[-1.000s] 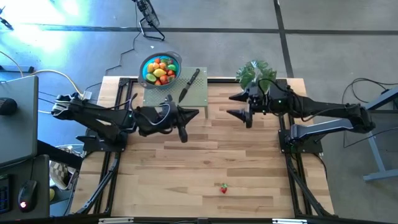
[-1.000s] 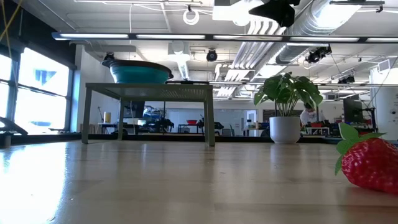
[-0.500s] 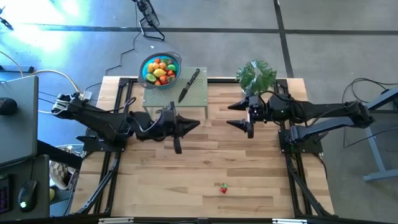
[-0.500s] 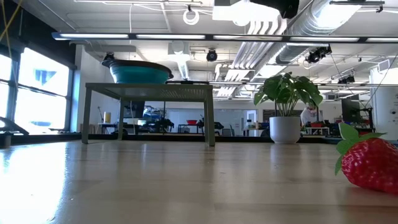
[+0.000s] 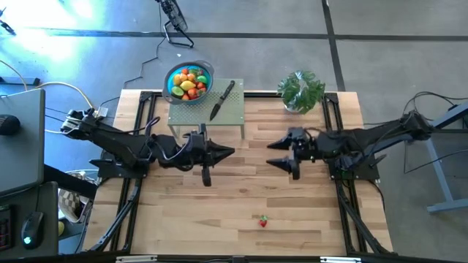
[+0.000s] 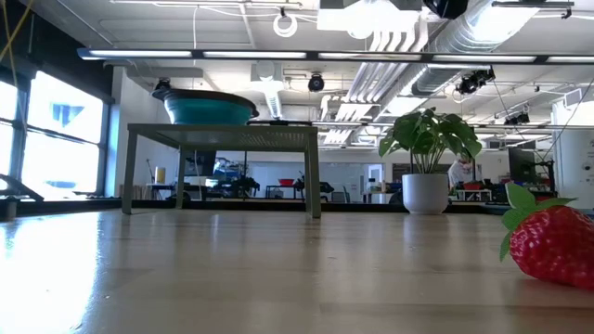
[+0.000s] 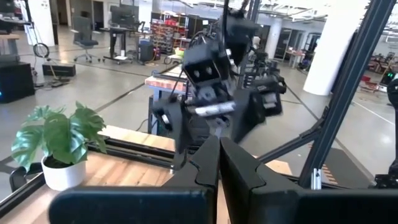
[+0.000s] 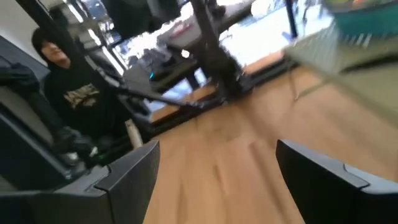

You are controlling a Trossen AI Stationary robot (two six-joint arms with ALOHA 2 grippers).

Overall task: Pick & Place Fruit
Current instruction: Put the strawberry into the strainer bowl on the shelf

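A red strawberry [image 5: 262,220] lies alone on the wooden table near its front edge, close to the low camera [image 6: 552,243]. Several more fruit pieces fill the blue bowl [image 5: 189,82], which stands on a green raised stand [image 5: 219,115] at the back. My left gripper [image 5: 231,152] hovers shut and level in front of the stand, pointing toward the table's right. My right gripper [image 5: 273,153] faces it from the right, open, with nothing between its fingers [image 8: 130,171].
A black-handled knife [image 5: 223,98] lies on the stand beside the bowl. A potted plant [image 5: 300,90] stands at the back right. Bare wood spreads between the grippers and the strawberry. A person in a dark hoodie [image 8: 68,93] sits beyond the table's left side.
My right gripper has swung from beside the plant toward the table's near edge and rolled about its own axis, staying open. My left gripper has drifted a little toward the near edge, away from the stand, still shut. The strawberry has not moved.
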